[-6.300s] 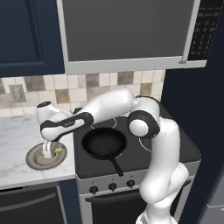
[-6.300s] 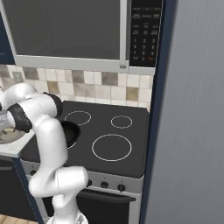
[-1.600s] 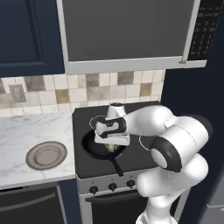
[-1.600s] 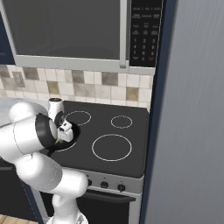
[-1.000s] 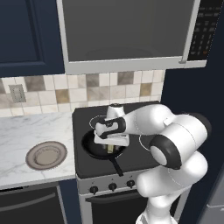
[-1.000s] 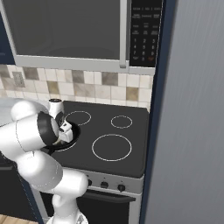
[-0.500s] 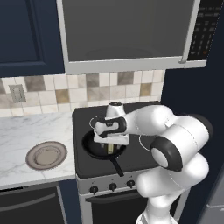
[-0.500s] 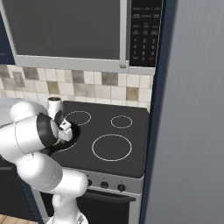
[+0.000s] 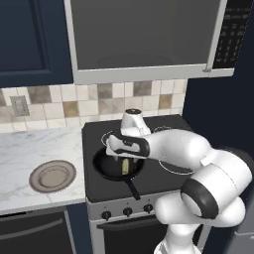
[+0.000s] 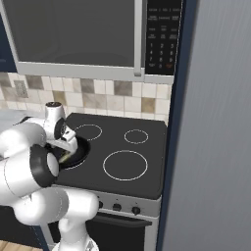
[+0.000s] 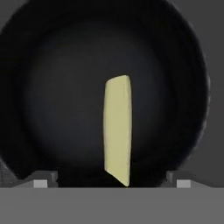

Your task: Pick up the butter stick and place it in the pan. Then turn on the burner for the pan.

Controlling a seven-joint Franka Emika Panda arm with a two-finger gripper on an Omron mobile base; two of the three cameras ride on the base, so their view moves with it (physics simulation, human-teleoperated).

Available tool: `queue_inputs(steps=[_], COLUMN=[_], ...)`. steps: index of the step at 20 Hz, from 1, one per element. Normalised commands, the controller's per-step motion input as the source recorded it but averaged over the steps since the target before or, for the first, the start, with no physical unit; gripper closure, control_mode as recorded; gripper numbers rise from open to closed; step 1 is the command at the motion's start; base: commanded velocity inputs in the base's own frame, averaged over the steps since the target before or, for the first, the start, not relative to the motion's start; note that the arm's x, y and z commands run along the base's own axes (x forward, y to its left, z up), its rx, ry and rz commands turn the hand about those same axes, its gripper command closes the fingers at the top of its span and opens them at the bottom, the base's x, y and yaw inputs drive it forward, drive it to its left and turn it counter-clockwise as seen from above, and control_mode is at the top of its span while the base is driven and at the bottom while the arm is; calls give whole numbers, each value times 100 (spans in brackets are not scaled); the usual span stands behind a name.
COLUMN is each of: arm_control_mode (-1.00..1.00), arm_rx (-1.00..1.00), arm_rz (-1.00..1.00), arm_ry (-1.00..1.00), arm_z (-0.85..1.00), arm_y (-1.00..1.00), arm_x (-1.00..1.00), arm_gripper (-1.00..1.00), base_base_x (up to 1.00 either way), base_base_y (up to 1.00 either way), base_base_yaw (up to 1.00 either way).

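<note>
Since a second ago the open jaws have risen off the butter stick [image 11: 117, 133], which now lies free on the floor of the pan [image 11: 52, 87]. The gripper [image 11: 112, 180] hangs just above the pan on the stove's front left burner, its fingertips [image 11: 41, 180] standing wide to either side of the bar without touching it. The grey-brown plate [image 9: 52, 174] sits on the marble counter [image 9: 30, 149], well apart.
</note>
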Motion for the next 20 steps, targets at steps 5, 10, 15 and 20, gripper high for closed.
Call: queue_inputs(steps=[5,10,15,20], arm_control_mode=[-100,-100,-100,-100], arm_rx=[0,0,0,0], arm_rz=[0,0,0,0], arm_ry=[-10,-10,-14,-15], arm_z=[48,45,43,35], arm_y=[2,5,4,13], arm_x=[-48,-54,-63,-51], arm_gripper=[-100,-100,-100,-100], base_base_x=[0,0,0,0], base_base_y=[0,0,0,0], base_base_yaw=[0,0,0,0])
